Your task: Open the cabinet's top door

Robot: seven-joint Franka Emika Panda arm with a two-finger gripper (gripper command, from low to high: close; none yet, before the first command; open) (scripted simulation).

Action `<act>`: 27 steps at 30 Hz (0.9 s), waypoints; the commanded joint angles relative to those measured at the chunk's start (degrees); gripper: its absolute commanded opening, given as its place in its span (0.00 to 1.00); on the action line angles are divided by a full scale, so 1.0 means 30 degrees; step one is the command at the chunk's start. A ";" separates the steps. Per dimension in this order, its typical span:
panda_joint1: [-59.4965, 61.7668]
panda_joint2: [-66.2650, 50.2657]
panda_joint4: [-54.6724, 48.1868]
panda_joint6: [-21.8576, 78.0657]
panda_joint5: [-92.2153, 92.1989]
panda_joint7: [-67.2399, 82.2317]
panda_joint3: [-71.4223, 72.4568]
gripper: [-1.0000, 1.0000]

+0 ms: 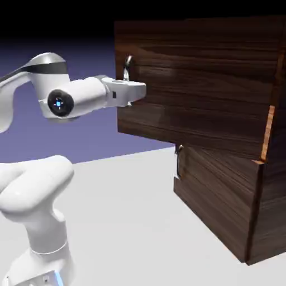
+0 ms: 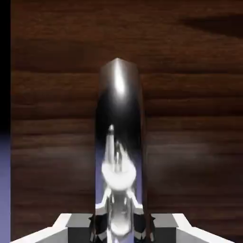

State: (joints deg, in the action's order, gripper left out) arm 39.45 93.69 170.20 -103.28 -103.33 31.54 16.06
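top door (image 1: pixel 206 95) swung well out from cabinet (image 1: pixel 223 206); gripper (image 1: pixel 129 89) at 9 o'clock, clamped on handle (image 2: pixel 118 142); mostly done.

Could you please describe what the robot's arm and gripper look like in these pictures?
The arm is built of glossy white, rounded segments with a dark grey band near one upper joint. A round black disc with a glowing blue dot marks the wrist housing. The gripper is a white, blocky hand with a small dark patch; in the hand view its fingertips look pale grey. No cables show.
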 commanded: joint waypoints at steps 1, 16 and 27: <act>0.0008 -0.0156 0.0051 0.0391 0.0588 0.0200 -0.0693 0.00; -0.0660 -0.5651 -0.1995 0.6756 0.9937 0.3869 -1.1077 0.00; -0.5393 -1.2718 -0.8017 1.2434 1.6211 0.6967 -1.8689 0.00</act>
State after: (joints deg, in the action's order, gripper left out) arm 23.27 55.54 146.15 -65.92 -54.68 52.44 -40.01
